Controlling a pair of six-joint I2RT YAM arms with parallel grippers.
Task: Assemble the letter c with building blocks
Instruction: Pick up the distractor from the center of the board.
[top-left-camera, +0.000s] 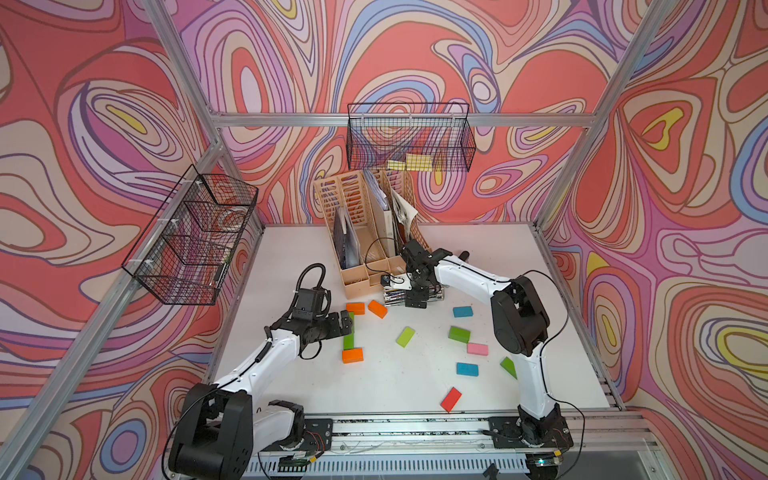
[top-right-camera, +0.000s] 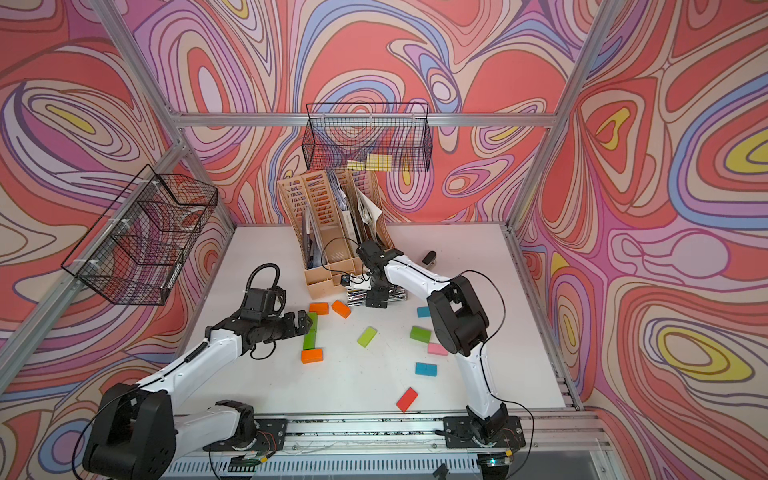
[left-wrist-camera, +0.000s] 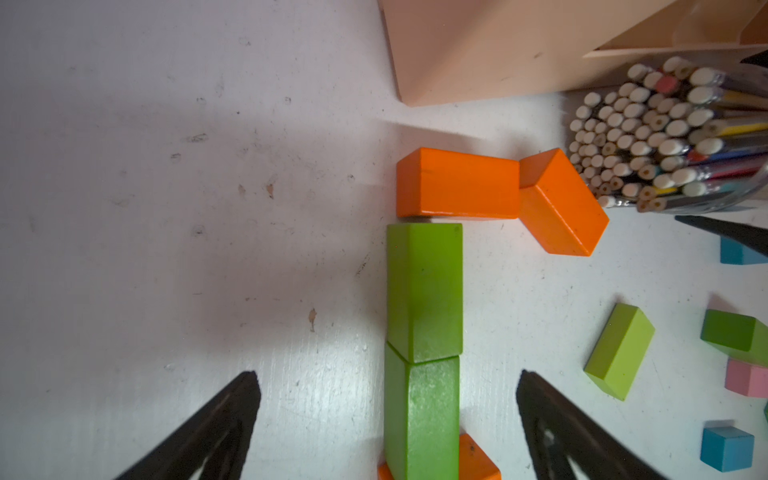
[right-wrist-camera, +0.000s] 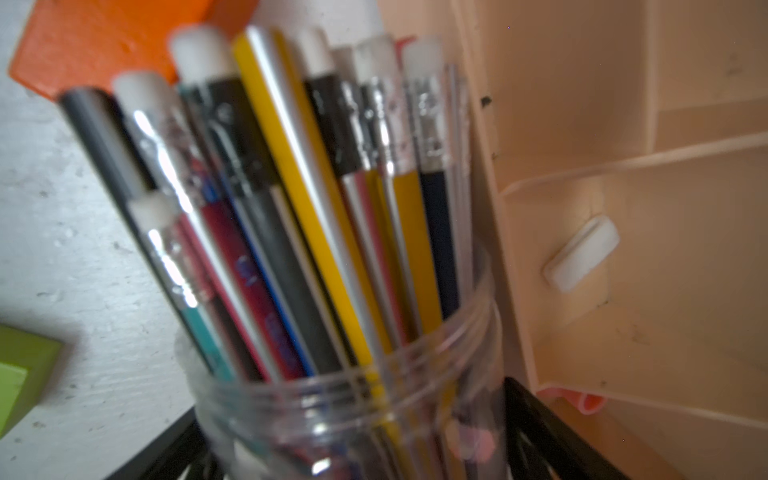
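Painted wood, the blocks (top-left-camera: 405, 336) look light, rigid, slick; pinch the long sides. 2 green blocks (left-wrist-camera: 424, 291) and 3 orange blocks (left-wrist-camera: 457, 183) start a C on the table (left-wrist-camera: 166, 249). The left gripper (left-wrist-camera: 386, 374) hangs released over them; the right gripper (top-left-camera: 417, 300) straddles the jar (right-wrist-camera: 345, 395), grip unclear.

We see the left gripper (top-right-camera: 308, 323) over a line of green blocks (top-right-camera: 309, 341), an orange block (top-right-camera: 311, 355) at its near end and two orange blocks (top-right-camera: 318, 308) at the far end. The right gripper (top-right-camera: 377, 300) hangs over pencils (top-right-camera: 355, 296) beside the beige organizer (top-right-camera: 328, 275).
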